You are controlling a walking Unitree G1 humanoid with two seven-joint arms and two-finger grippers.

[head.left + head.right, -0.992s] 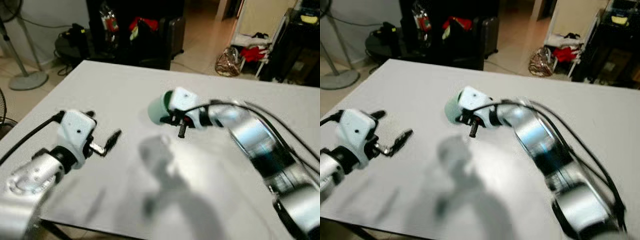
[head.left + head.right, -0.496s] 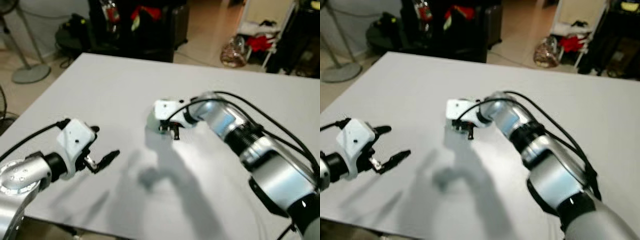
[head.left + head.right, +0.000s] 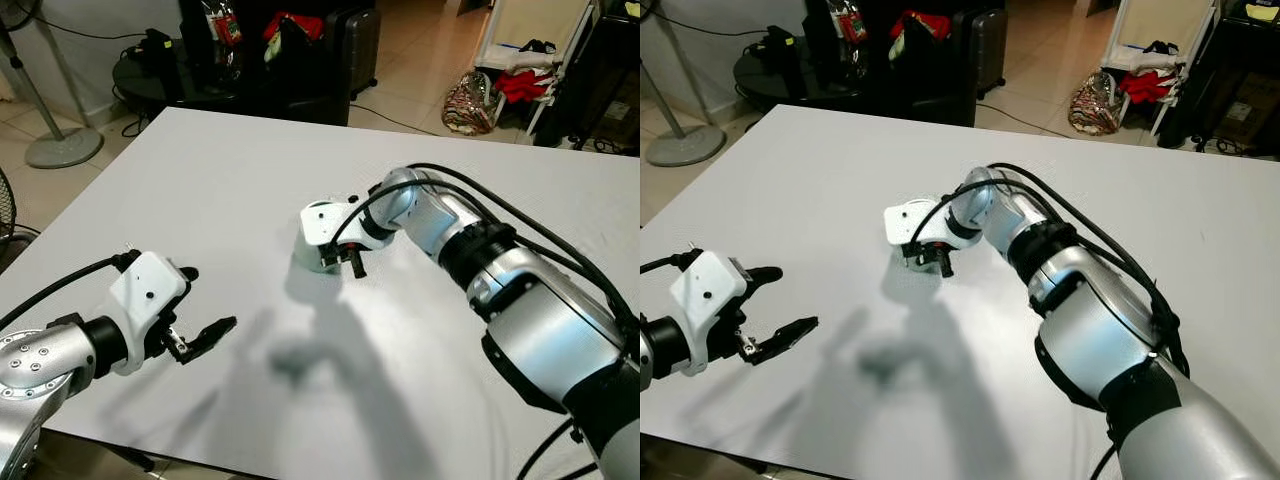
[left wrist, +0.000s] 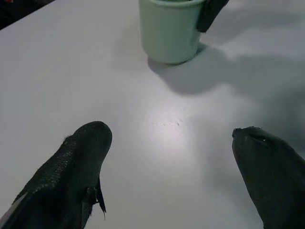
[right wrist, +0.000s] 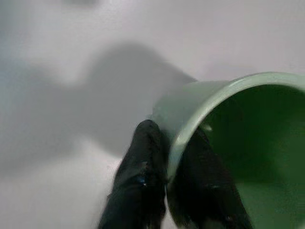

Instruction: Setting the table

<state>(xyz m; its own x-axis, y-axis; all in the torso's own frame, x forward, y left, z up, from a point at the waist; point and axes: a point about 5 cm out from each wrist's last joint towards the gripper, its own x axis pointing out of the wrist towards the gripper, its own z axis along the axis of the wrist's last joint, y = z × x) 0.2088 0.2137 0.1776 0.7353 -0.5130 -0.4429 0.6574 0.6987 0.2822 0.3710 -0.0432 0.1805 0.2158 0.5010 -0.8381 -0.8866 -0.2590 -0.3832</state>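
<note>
No readable text.
No lettering, label, brand, number or sign can be made out on anything in view.

green cup (image 4: 171, 29) top cut off, mostly hidden behind right end effector (image 3: 340, 262)

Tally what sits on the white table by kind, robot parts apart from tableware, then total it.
Green cups: 1, upright on the white table, its rim pinched by the right gripper
Grippers over the table: 2, the left gripper with jaws apart and holding nothing
Total: 3
</note>
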